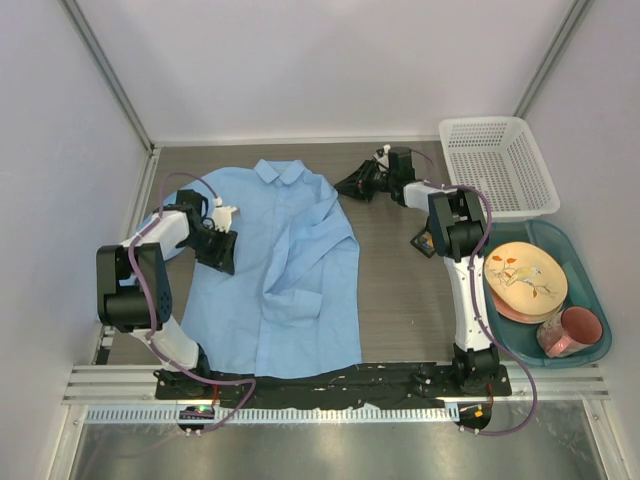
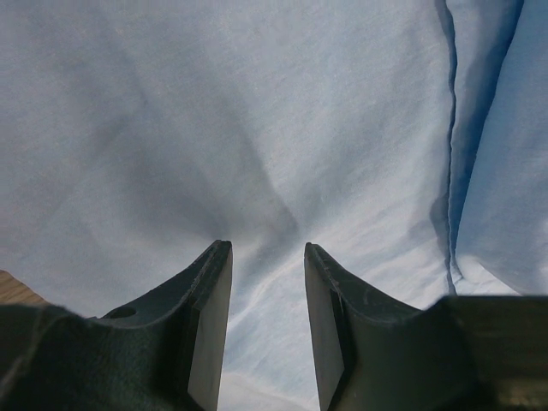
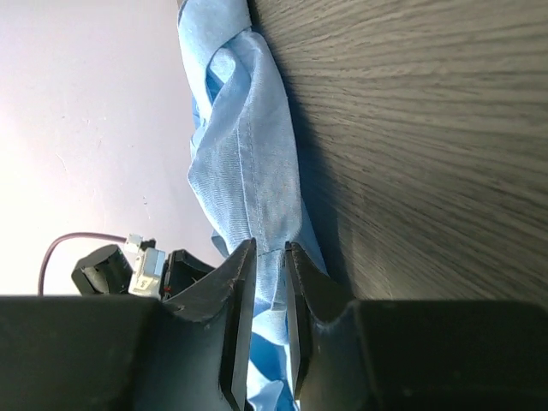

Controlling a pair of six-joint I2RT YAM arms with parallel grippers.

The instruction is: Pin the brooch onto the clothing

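Looking down from above, you have the shirt (image 1: 290,290) spread flat on the table (image 1: 400,290), collar toward the far wall and right sleeve folded over the front. Your left gripper (image 1: 222,250) rests on the cloth at the shirt's left side, below the shoulder. Your right gripper (image 1: 345,186) is at the far right shoulder of the shirt, where the sleeve bunches at the edge. To the right stand a white basket (image 1: 482,123) and, nearer to you, a teal tub (image 1: 515,335) holding a plate (image 1: 525,278) and a pink mug (image 1: 572,332). A small dark thing with an orange spot (image 1: 422,243) lies on the table just beside the right arm, partly hidden. It is too small for you to tell whether that spot is the brooch.

In the left wrist view, the left gripper (image 2: 266,248) has its fingers (image 2: 210,325) spread apart, grasping nothing. The tips sit on or just above the shirt (image 2: 257,128), and soft creases run out from between them. A seam runs down the right side.

In the right wrist view, the right gripper (image 3: 271,248) is slightly open around a twisted fold of the shirt (image 3: 244,163), with the cloth passing between the fingers (image 3: 235,317). The fold lies on the table (image 3: 411,128).
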